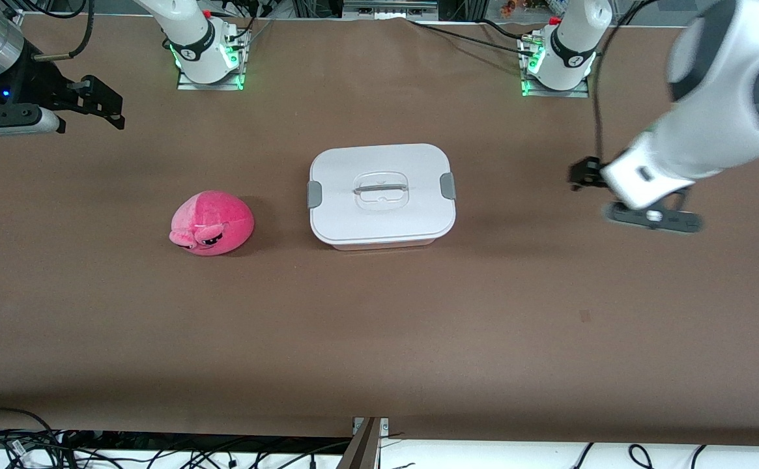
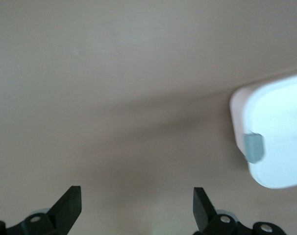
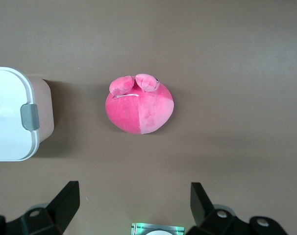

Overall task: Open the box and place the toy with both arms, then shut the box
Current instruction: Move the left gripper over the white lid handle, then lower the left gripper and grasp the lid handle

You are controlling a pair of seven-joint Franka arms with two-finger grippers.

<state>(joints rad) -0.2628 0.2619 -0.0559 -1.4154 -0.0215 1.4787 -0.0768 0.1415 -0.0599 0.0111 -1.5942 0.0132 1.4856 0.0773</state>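
Note:
The box [image 1: 382,195] stands mid-table with its white lid on, a grey clip [image 1: 315,194] at each short end and a clear handle [image 1: 380,189] on top. The pink plush toy [image 1: 212,223] lies on the table beside it, toward the right arm's end. My left gripper [image 1: 584,173] is open and empty, up over bare table at the left arm's end; its wrist view [image 2: 137,193] shows the box's end [image 2: 276,132]. My right gripper [image 1: 107,104] is open and empty, up near the right arm's end; its wrist view [image 3: 135,188] shows the toy [image 3: 140,105] and the box [image 3: 9,112].
The two arm bases [image 1: 208,62] [image 1: 558,65] with green lights stand along the table edge farthest from the front camera. Cables [image 1: 470,32] run between them. More cables hang past the edge nearest the front camera. The brown table [image 1: 379,326] is bare around the box and toy.

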